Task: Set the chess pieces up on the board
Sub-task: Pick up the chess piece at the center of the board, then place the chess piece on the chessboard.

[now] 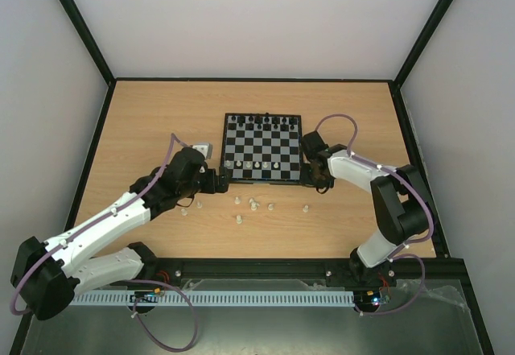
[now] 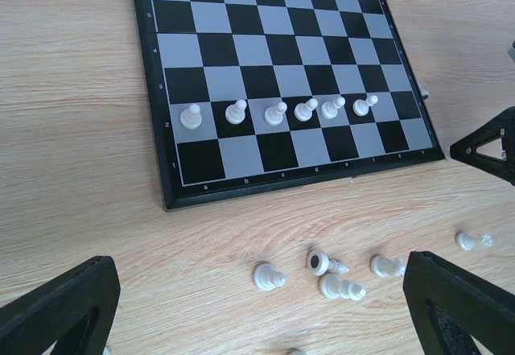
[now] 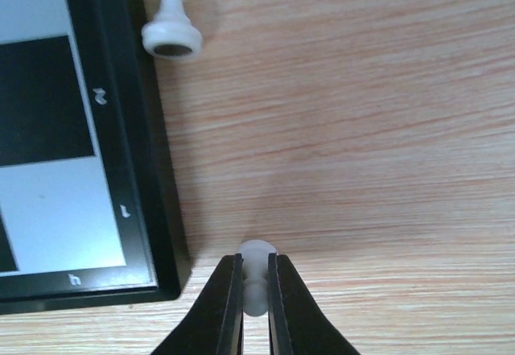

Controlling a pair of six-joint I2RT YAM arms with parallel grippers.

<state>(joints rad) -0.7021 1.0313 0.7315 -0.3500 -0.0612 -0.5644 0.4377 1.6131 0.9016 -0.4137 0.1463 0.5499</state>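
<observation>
Right hand (image 3: 256,281), bottom centre of its wrist view, pinches a smooth cream piece (image 3: 257,252) just right of the board (image 3: 137,170) and its glossy black rim; bare wood-grain tabletop (image 3: 362,130) opens rightward. Left hand (image 2: 261,291) gapes wide above loose chess pieces (image 2: 269,277), lower centre.

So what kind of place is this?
Probably a robot test cell: left arm and right arm mounted at a wooden table, plain white walls around it, and a small chessboard.
</observation>
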